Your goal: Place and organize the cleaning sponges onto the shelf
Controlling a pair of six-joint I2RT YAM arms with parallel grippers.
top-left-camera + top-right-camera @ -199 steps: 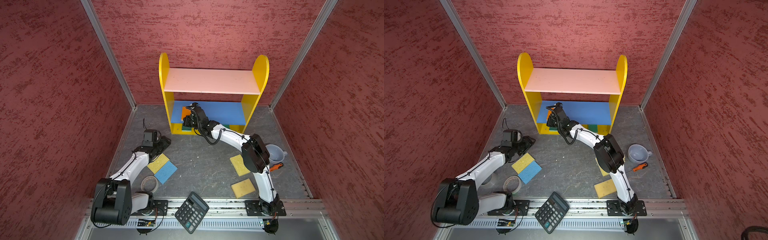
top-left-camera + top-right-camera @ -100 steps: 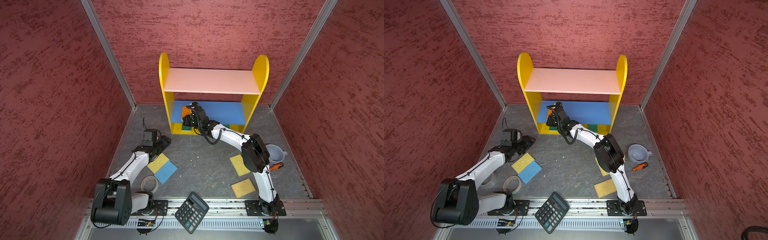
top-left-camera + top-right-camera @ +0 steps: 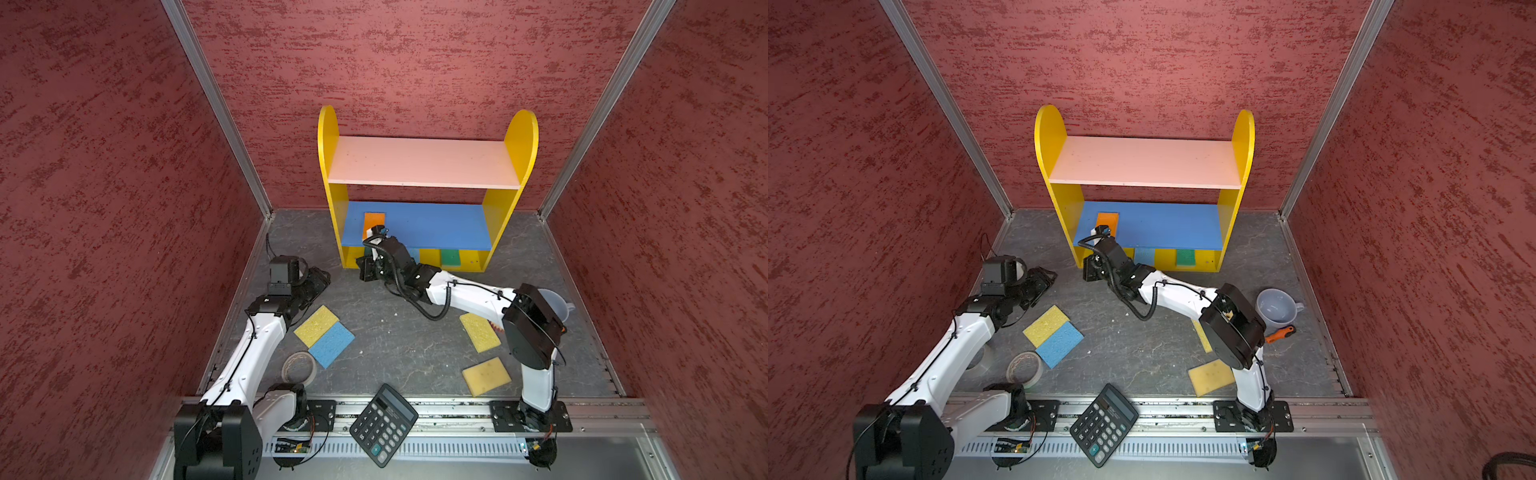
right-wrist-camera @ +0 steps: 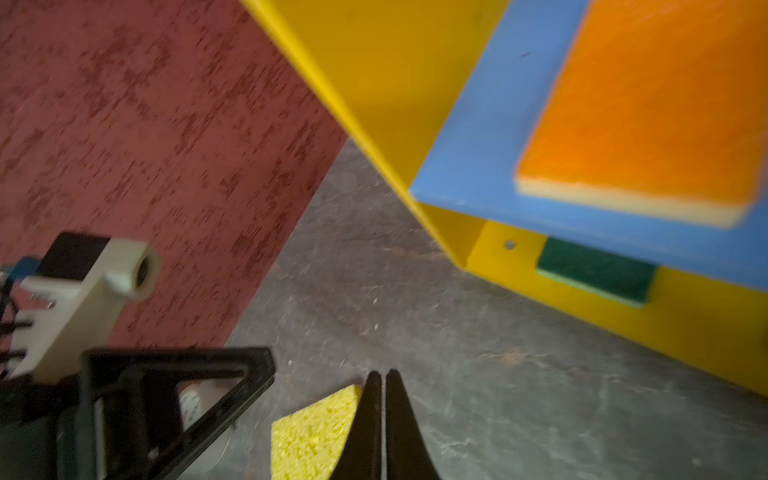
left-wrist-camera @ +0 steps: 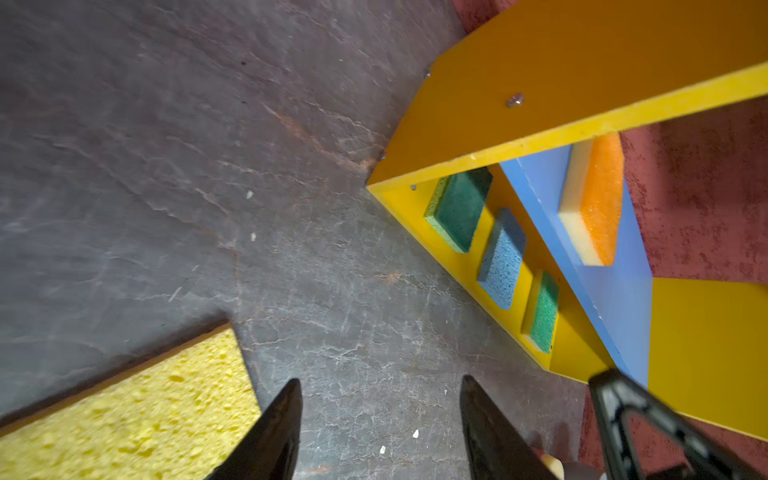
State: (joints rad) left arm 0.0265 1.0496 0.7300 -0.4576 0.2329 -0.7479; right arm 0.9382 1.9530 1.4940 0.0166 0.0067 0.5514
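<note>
My left gripper (image 3: 318, 278) hangs with jaws apart and empty. In a top view the yellow sponge (image 3: 316, 325) lies just at its 6 o'clock, long axis 2-to-8, with the blue sponge (image 3: 332, 345) touching its 4 o'clock side. I judge that arm the nearer. The right gripper (image 4: 382, 374), jaws all but closed on nothing, sits by the 7 o'clock corner of the shelf (image 3: 424, 162). The orange sponge (image 3: 374, 219) lies on the blue board (image 3: 436, 228).
</note>
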